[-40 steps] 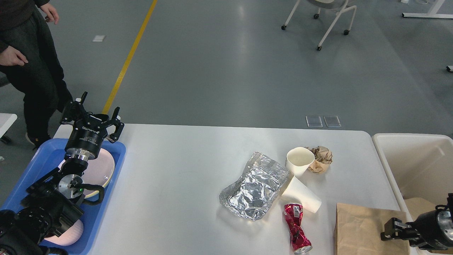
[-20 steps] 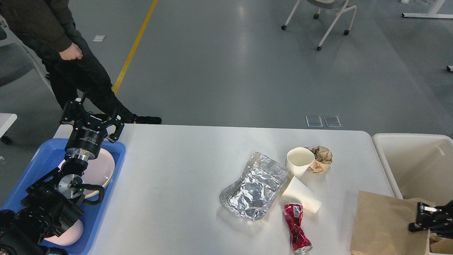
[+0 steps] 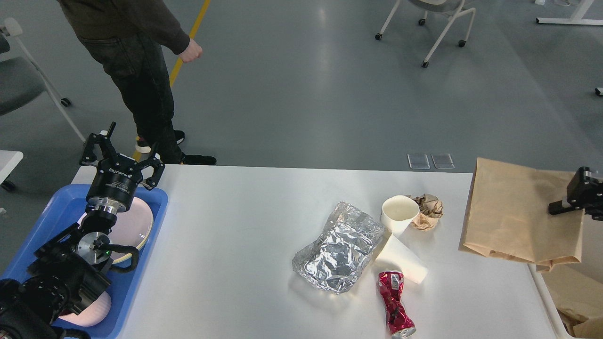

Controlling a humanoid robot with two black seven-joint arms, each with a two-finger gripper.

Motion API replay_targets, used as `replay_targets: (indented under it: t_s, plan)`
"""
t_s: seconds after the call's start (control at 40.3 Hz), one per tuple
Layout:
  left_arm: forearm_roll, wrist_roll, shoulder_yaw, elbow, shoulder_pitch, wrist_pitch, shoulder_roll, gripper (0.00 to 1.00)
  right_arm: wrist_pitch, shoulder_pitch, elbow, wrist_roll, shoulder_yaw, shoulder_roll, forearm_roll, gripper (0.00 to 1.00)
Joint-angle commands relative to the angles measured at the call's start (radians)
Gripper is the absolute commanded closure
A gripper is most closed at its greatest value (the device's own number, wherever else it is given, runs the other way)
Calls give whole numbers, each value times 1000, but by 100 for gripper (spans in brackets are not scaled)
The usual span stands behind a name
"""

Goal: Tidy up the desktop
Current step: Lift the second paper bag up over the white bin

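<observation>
Head view: large white rectangular desktop [image 3: 235, 245] fills the lower middle. Right gripper [image 3: 563, 207] clamped on a flat brown paper bag [image 3: 513, 212], held up over the desktop's right edge. Left gripper [image 3: 123, 151] fingers spread, empty, above a blue plastic tray [image 3: 146, 221] with a pale pink plate [image 3: 134, 223]. On the desktop: crumpled silver foil pouch [image 3: 339, 247], upright white paper cup [image 3: 399, 213], tipped white paper cup [image 3: 400, 259], crushed red can [image 3: 395, 303], brown paper wad [image 3: 427, 209].

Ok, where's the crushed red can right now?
Head view: the crushed red can lies on the desktop near its front edge, right of centre, just below the tipped paper cup.
</observation>
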Motion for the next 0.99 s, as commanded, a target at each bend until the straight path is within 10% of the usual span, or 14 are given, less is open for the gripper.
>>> replay_targets:
  t_s: [0.0,0.969]
  plan:
    - [0,-1,0,0,0,0,0,4,0,111,-29,-6,2,10,-1,100]
    - [0,1,0,0,0,0,0,4,0,231,-144,-9,97,11,23,100]
